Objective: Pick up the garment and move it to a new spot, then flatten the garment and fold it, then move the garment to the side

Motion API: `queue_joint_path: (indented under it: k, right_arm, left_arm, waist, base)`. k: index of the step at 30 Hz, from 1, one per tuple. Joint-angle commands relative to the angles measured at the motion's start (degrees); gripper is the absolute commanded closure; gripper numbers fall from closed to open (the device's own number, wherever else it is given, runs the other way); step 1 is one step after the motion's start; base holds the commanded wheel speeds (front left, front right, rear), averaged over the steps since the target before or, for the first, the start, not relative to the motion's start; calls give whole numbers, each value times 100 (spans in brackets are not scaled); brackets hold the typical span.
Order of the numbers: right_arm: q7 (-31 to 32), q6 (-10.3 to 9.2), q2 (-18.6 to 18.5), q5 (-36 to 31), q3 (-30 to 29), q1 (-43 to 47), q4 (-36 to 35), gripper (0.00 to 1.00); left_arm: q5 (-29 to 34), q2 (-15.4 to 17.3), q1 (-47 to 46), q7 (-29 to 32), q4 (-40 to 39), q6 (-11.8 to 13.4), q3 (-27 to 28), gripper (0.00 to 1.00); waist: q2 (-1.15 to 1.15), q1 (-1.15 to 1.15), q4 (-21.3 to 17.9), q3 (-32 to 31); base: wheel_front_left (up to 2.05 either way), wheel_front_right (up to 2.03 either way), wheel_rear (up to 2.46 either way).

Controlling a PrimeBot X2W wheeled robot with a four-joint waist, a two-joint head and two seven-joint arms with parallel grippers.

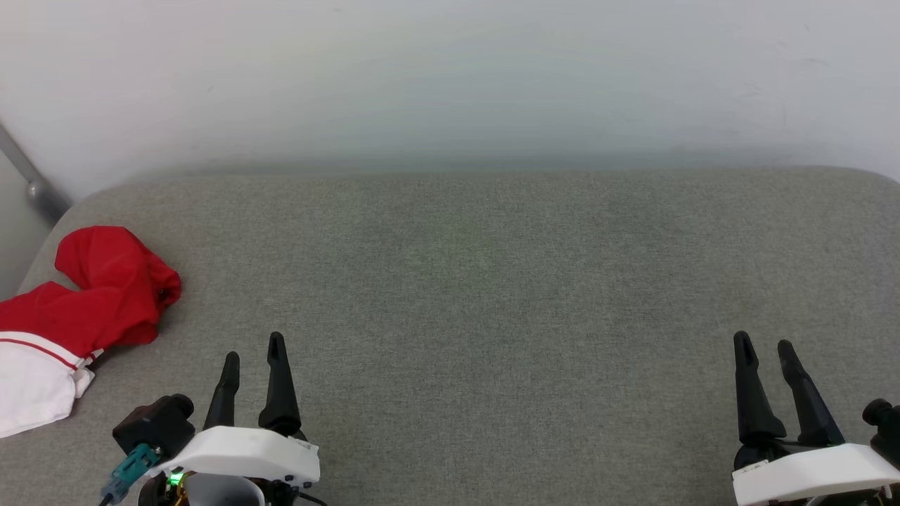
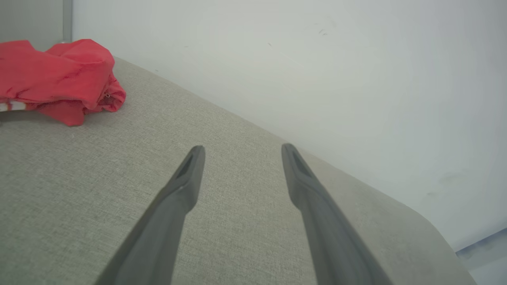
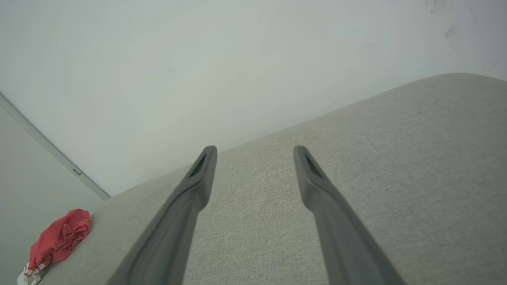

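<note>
The garment (image 1: 91, 295) is cut off by the left edge in the head and left wrist views; its inner folds are hidden.

The garment (image 1: 98, 295) lies crumpled in a heap at the left edge of the grey cushion (image 1: 478, 295), near its far left corner. Red fabric is bunched at the far end, and a white, red-striped part lies nearer.

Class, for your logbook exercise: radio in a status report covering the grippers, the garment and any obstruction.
Left gripper open, empty. Right gripper open, empty. Garment crumpled at grey cushion left edge, untouched. Nothing in the way.
</note>
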Motion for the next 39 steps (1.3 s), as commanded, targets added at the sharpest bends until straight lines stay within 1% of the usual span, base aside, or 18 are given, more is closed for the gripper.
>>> queue_joint_path:
  k: [1,6,24,39]
  right_arm:
    - [-57,-1,-5,-182,6,16,-108,0]
    - [-130,-1,-5,-513,32,77,-171,0]
    - [-385,-1,-3,-1471,115,262,-418,0]
    - [-573,-1,-2,-2053,121,427,-548,0]
  left_arm:
    - [172,46,22,-54,-97,37,-20,0]
    - [480,56,60,-136,-131,88,-95,0]
    - [1471,48,204,-385,-167,94,-262,0]
    - [2102,5,320,-574,-113,-18,-307,0]
  waist:
    - [0,0,3,-1]
    - [0,0,14,-7]
    - [0,0,52,-9]
    - [0,0,90,4]
  base:
    - [0,0,0]
    - [0,0,0]
    - [0,0,0]
    - [0,0,0]
